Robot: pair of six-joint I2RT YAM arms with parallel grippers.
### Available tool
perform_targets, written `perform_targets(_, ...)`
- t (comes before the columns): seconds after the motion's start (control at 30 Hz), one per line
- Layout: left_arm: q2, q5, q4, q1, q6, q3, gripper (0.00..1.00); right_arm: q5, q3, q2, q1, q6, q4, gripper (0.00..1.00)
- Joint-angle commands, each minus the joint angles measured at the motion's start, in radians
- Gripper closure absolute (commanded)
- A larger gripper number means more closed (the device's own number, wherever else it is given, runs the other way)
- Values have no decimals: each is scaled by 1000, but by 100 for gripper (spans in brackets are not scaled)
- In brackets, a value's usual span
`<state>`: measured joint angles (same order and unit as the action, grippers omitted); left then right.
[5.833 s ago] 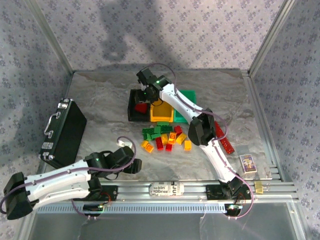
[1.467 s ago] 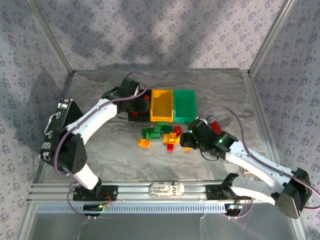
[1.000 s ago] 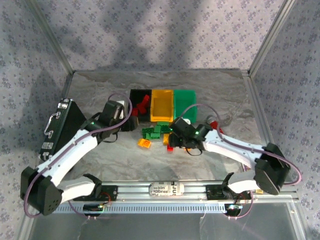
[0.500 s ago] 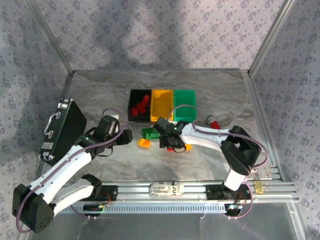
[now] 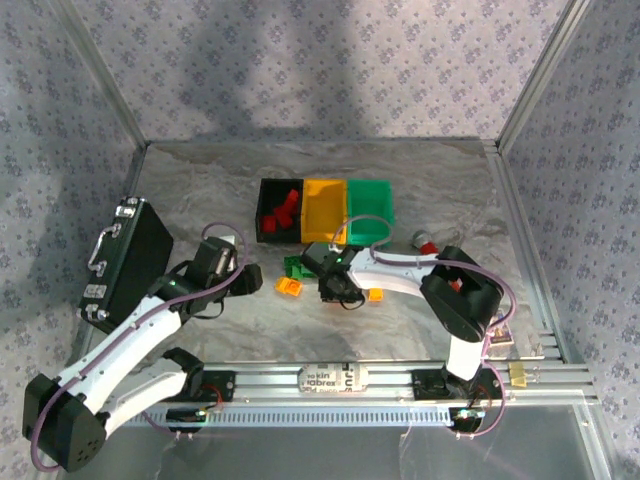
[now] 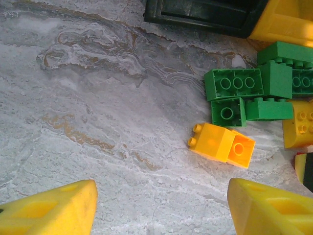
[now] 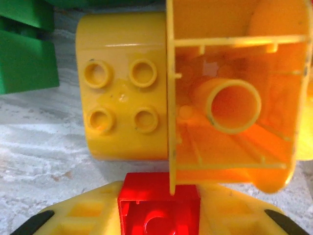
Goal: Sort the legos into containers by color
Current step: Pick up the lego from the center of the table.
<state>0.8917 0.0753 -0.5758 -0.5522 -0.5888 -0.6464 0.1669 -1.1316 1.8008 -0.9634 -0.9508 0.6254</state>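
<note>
Right gripper (image 5: 337, 287) clamped on red brick (image 7: 158, 210), among loose bricks (image 6: 234, 84) just in front of black bin (image 5: 263, 210), yellow bin (image 5: 325, 210) and green bin (image 5: 370, 205). Black bin holds several red bricks (image 5: 285, 208). Left gripper (image 6: 161, 196): fingers apart, holding nothing, above the table (image 6: 98, 98). Rail sticker (image 5: 333, 378): possibly "labrex"; remainder illegible.

Bare table (image 5: 200, 190) lies left of the legos (image 5: 296, 266) and on the far side of the containers (image 5: 323, 206); the black case (image 5: 130, 265) blocks the left edge
</note>
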Motion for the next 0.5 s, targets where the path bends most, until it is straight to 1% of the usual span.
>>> perform_targets(0.0, -21, 10, -15, -7, -1, -3, 30, 61, -52, -6, -35, -19, 91, 71)
perform_targets(0.03, -24, 12, -15, -6, 0, -4, 30, 76, -92, -13, -44, -15, 112, 72)
perform_targets(0.13, -27, 21, -9, -7, 10, 3, 30, 109, -161, -27, -63, 18, 154, 73)
perform_targets(0.2, -25, 26, -13, -7, 14, 10, 30, 109, -206, -29, -66, 68, 140, 72)
perform_targets(0.37, -50, 20, -37, -7, 4, 32, 31, 87, -364, 16, -41, 199, 127, 71)
perform_targets(0.47, -93, 13, -42, -7, -12, 52, 31, 53, -500, 84, -4, 274, 142, 71)
